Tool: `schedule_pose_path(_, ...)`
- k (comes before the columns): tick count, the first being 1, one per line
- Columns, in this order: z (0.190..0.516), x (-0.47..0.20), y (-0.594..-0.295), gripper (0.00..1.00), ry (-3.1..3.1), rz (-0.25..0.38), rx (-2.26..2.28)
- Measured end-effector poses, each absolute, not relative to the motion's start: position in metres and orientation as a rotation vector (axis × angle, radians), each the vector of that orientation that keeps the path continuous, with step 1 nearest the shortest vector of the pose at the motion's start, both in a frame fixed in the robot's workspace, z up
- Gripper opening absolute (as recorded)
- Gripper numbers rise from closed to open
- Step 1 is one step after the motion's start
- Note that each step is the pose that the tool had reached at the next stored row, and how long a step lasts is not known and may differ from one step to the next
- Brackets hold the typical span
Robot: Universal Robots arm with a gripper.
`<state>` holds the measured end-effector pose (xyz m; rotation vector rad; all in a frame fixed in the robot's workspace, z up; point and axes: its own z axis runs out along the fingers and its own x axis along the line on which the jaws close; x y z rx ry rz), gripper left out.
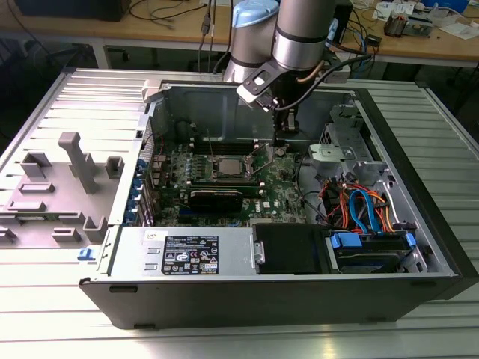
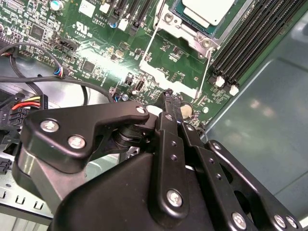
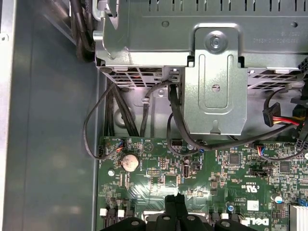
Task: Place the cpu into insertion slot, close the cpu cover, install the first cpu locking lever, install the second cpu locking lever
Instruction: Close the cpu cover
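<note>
Item: cpu (image 2: 204, 9), middle of motherboard (image 2: 96, 43); likely light, stiff, fragile; grip by edges. My pincer (image 2: 168, 96), near the board's edge: clenched, apparently empty.

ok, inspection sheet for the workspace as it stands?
Surface: ribbed metal table with the open computer case lying on it.
Job's things: cpu sits in the insertion slot; cpu cover raised, not closed.
Clutter: grey plastic fixture at the exterior view's left.
Gripper: gripper shut, tip at the cover's free edge; contact unclear.
Cables: black leads beside the board; orange and blue cables by the drive bay.
Surroundings: wooden bench behind, with wires on it.
</note>
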<state>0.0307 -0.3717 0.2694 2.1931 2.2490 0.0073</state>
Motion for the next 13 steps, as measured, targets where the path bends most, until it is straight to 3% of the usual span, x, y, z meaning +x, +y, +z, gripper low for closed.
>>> schedule_pose_path(13, 0.2609, 0.0388, -0.3696, 0.11, 2.249, 0.007, 2.193)
